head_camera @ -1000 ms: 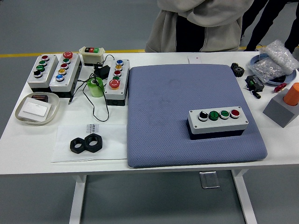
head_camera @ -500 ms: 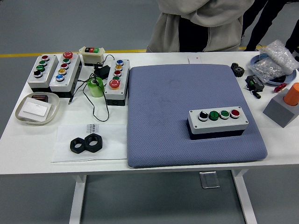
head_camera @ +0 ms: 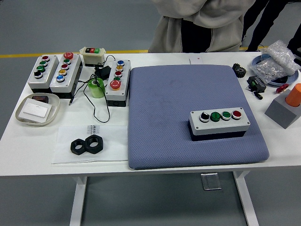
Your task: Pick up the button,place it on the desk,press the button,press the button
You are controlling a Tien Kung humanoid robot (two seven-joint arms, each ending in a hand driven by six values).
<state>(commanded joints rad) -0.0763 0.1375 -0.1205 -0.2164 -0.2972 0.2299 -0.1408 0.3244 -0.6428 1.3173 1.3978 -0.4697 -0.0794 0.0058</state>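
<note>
A grey four-button box [head_camera: 219, 123] sits at the lower right of a blue-grey mat [head_camera: 188, 113] covering the middle of the white bench [head_camera: 28, 146]. Three more button boxes [head_camera: 66, 70] line the upper left of the frame, with two black hex nuts [head_camera: 87, 145] lower left. A person in a beige hoodie [head_camera: 202, 23] stands at top centre. Neither robot hand is in view, so their state cannot be told.
</note>
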